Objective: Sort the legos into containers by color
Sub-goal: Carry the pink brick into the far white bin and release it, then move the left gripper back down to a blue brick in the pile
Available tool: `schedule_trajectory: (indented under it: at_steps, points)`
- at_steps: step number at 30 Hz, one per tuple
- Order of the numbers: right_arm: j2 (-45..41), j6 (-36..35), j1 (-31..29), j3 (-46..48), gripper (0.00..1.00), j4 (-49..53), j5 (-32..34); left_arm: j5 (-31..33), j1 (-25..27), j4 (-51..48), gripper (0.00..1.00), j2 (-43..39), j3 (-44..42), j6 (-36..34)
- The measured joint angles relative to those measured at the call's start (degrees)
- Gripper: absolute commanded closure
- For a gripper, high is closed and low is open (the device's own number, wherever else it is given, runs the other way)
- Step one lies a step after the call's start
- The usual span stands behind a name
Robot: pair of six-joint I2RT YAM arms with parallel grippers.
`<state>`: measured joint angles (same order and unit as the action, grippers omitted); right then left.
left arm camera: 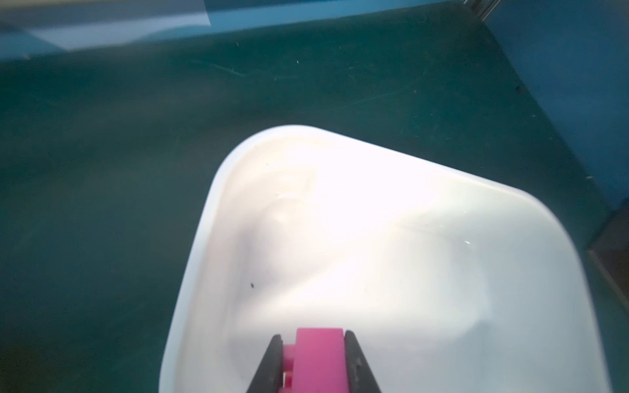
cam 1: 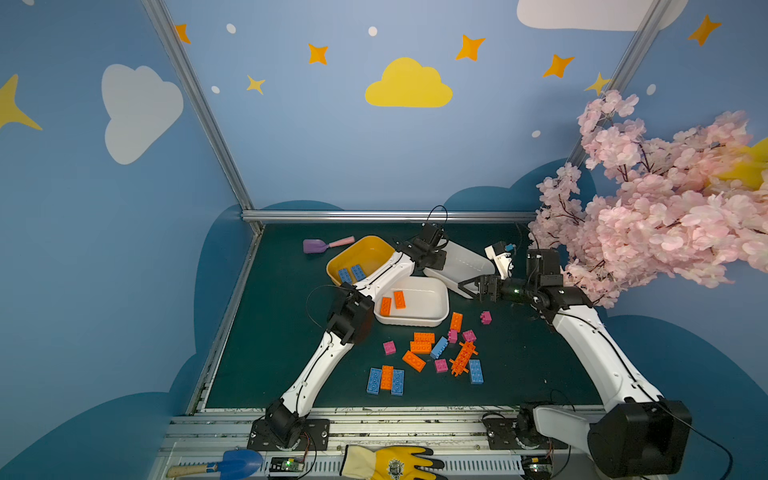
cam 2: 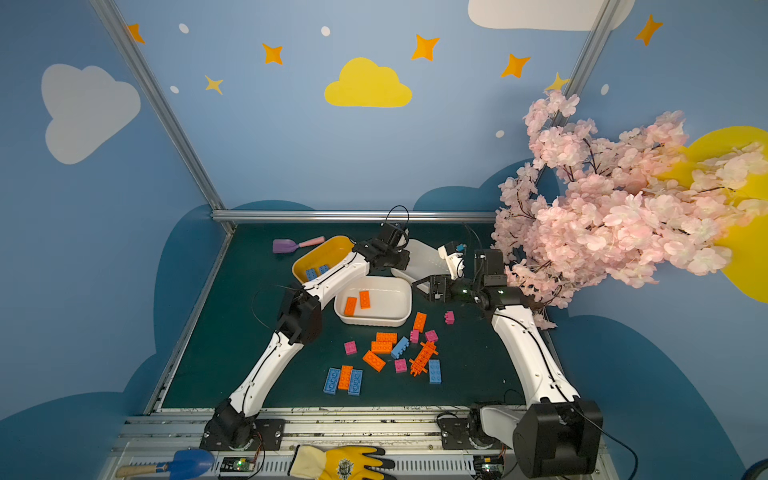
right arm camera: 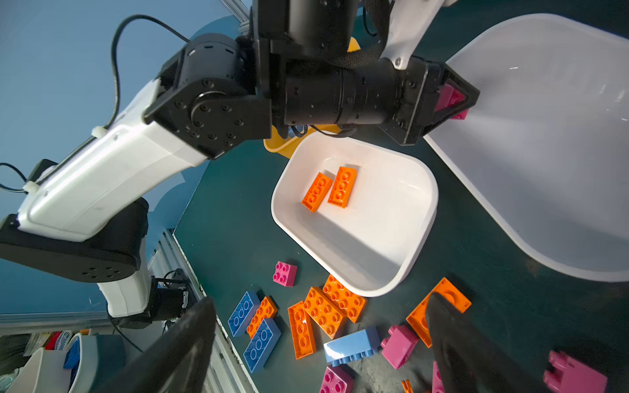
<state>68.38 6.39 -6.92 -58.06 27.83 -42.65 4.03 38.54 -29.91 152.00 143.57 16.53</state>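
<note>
Left gripper [left arm camera: 313, 336] of mine hangs closed over the far white tub [left arm camera: 235, 211], only just inside its rim, so I fear that releasing here could make my load hit this rim and bounce out; the load, a small pink brick [left arm camera: 318, 364], sits pinched between my jaws.

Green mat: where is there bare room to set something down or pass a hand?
Bare: the strip between the left arm and the left rail, and the patch between the loose bricks and the right arm. Crowded: the middle, where the three tubs and both arms bunch, and in front of the near white tub.
</note>
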Motion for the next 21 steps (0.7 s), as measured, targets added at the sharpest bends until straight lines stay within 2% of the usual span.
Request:
schedule_trajectory:
  at_steps: [4, 5, 6, 11, 17, 21]
  points:
    - [-2.10, -0.07, 0.00, 0.02, 0.06, 0.33, 0.00, 2.23, 0.50, 0.94, 0.61, 0.02, 0.00, -2.95]
    - [-2.67, -0.11, 0.00, 0.02, 0.05, 0.37, -0.02, 2.43, 0.61, 1.09, 0.55, 0.02, 0.00, -3.43]
    - [-3.15, -0.17, 0.00, 0.02, 0.06, 0.48, -0.02, 2.45, 0.68, 1.11, 0.49, 0.02, 0.00, -3.72]
    - [-3.93, -0.22, 0.02, 0.02, 0.06, 1.36, -0.07, 1.20, 0.90, -0.07, 0.32, -2.95, -2.49, -4.20]
    - [-4.74, -0.24, -0.07, 0.24, 0.06, 2.54, -0.66, -0.76, 1.16, -7.13, 0.15, -15.67, -9.92, -3.21]
    - [-5.75, -0.22, -0.48, 0.87, 0.06, 2.93, -1.14, -1.05, 2.05, -10.29, 0.12, -28.87, -21.81, -2.25]
